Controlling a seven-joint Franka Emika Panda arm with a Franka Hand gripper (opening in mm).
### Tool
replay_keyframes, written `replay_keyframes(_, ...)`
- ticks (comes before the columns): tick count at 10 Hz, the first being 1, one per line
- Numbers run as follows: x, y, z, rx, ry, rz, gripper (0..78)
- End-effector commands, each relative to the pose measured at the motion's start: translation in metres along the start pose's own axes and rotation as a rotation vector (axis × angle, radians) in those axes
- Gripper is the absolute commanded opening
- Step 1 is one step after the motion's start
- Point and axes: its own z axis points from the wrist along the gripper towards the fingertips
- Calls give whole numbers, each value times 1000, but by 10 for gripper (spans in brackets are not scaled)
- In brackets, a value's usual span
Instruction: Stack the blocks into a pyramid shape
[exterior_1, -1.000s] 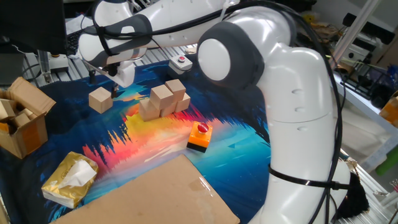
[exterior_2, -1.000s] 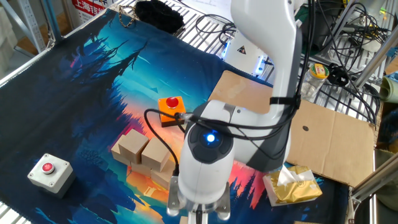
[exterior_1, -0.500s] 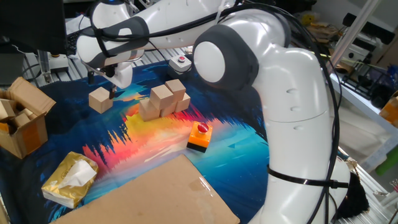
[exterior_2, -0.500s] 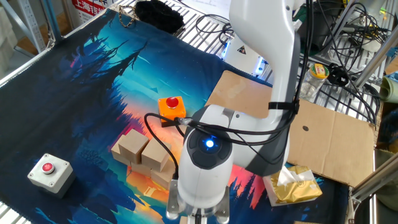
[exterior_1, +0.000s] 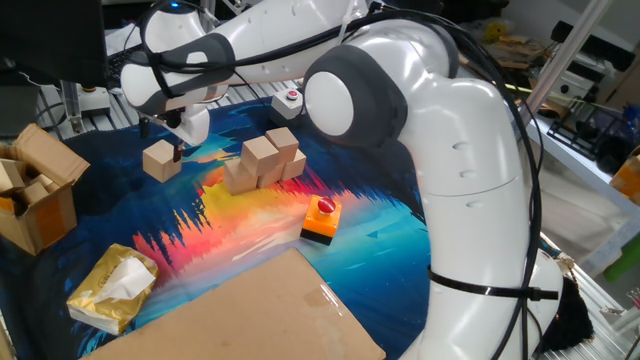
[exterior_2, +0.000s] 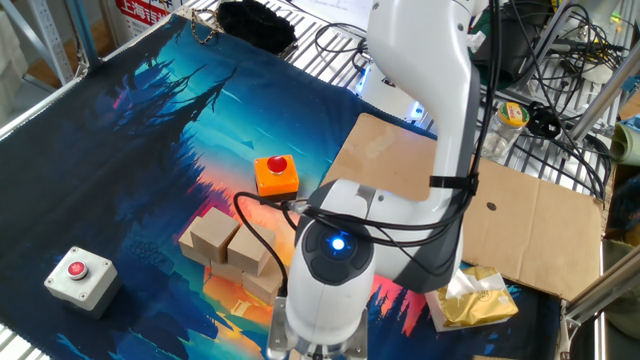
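Gripper (exterior_1: 178, 140) sits upper left of the frame, just above and right of a lone block (exterior_1: 160, 160), which rests on the mat (exterior_1: 250, 235). Over the last sec the arm has slid a bit left and down toward that block; the block itself hasn't moved. The fingers are open, though in the other view the arm's wrist fills the bottom centre and hides the tip entirely.

Stack (exterior_1: 263, 160) is centre-left of the frame: several blocks touching in a cluster, at least one sitting on top of the lower ones. Exact count not readable. In the other view only its left-hand blocks (exterior_2: 228, 243) show; rest is behind the arm.

Judgement: this looks like the approach to pick the lone block, w/ grasp not yet made. Pyramid partly built, so that block prob. goes on next.

Orange button box (exterior_1: 321, 220) stands right of and below the stack, apart from it.
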Motion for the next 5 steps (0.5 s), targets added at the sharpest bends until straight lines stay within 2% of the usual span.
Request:
replay_keyframes(1, -2, 3, 4, -2, -4, -5, 775)
replay_keyframes(5, -4, 3, 9, -2, -5, -7, 775)
